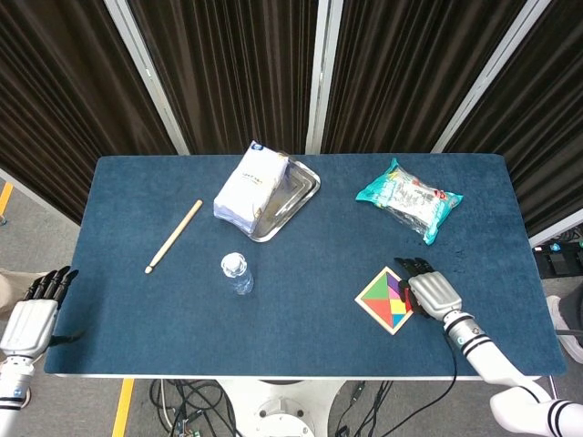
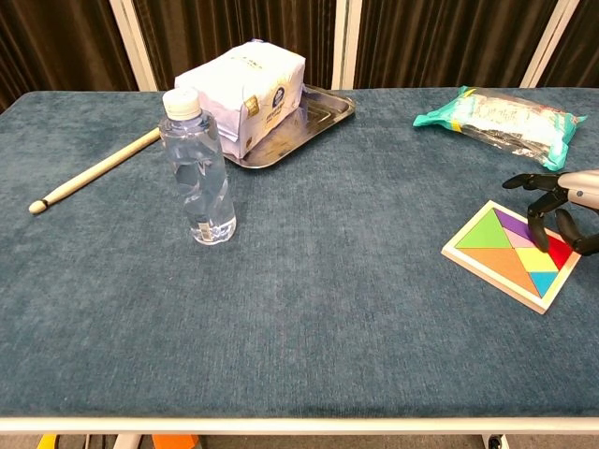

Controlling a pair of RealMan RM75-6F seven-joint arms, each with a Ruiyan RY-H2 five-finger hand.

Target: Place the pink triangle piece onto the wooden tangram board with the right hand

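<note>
1. Head view: the right hand [image 1: 431, 291] sits at the lower right of the frame, over the right edge of the wooden tangram board [image 1: 386, 300] on the blue bench [image 1: 301, 273]. Whether it grips anything cannot be told here. The left hand [image 1: 35, 309] hangs at the lower left, off the bench, fingers straight and holding nothing. A water bottle [image 1: 236, 272] stands left of centre.
2. Chest view: at the right edge of the frame, the right hand's dark fingers [image 2: 543, 201] curl down over the board's upper right. The pink triangle piece [image 2: 519, 239] lies within the board's coloured pieces, just left of the fingertips; contact cannot be told.
</note>
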